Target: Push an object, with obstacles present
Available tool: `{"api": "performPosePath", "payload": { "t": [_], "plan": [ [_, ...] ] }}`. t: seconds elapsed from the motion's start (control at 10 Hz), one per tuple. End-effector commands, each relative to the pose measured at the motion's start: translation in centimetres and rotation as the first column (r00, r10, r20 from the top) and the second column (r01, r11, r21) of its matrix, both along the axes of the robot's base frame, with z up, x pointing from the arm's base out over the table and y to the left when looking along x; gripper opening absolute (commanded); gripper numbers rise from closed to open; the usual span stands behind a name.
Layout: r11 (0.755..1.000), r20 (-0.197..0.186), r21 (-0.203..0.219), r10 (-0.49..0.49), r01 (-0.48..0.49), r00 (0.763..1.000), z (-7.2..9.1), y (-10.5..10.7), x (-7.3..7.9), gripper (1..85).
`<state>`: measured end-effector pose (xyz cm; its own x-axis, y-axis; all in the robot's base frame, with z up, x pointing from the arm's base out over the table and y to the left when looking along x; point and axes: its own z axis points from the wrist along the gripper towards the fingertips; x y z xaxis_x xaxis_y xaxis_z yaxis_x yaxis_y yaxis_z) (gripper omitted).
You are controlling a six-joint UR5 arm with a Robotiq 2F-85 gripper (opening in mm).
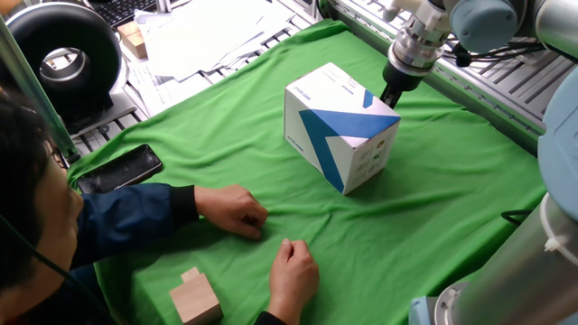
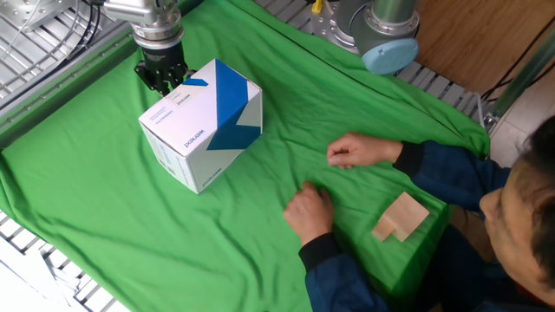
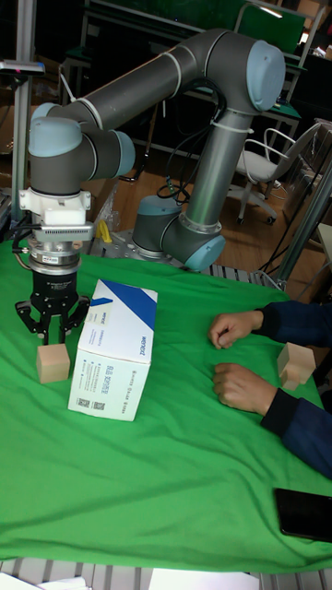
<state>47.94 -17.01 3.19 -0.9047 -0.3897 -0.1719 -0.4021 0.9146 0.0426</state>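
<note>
We find the small cube (image 3: 53, 363) on the green cloth (image 3: 175, 479), just beside the white box (image 3: 112, 348), which hides it from both side cameras. The gripper (image 3: 53, 331) hangs just above the cube, fingers partly open; contact is unclear. Two hands (image 1: 233, 210) rest on the cloth, well apart from the box, with a stepped block (image 1: 195, 297) and black phone (image 1: 119, 170) nearer the person.
</note>
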Motion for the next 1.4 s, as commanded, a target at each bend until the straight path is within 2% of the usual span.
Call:
{"api": "performPosePath", "payload": {
  "t": [0.0,0.1,0.2,0.4,0.7,0.9,1.2,1.3],
  "plan": [
    [1.000,0.001,0.007,-0.028,0.028,1.000,0.1,-0.1,0.0,32.0],
    [0.999,0.005,0.020,-0.032,0.032,0.999,0.2,0.2,0.2,32.0],
    [0.999,0.007,0.013,-0.038,0.038,0.999,0.2,0.0,0.2,32.0],
    [0.998,-0.007,0.007,-0.062,0.062,0.998,0.1,-0.2,-0.1,32.0],
    [0.989,-0.016,0.011,-0.148,0.148,0.989,0.1,-0.4,0.0,32.0],
    [0.987,-0.025,0.009,-0.162,0.162,0.986,0.0,-0.5,-0.2,31.7],
    [0.988,-0.005,0.007,-0.152,0.152,0.988,0.1,-0.6,0.2,31.0],
    [0.988,0.002,0.015,-0.154,0.154,0.988,0.3,-0.2,1.5,30.7]
  ]
}}
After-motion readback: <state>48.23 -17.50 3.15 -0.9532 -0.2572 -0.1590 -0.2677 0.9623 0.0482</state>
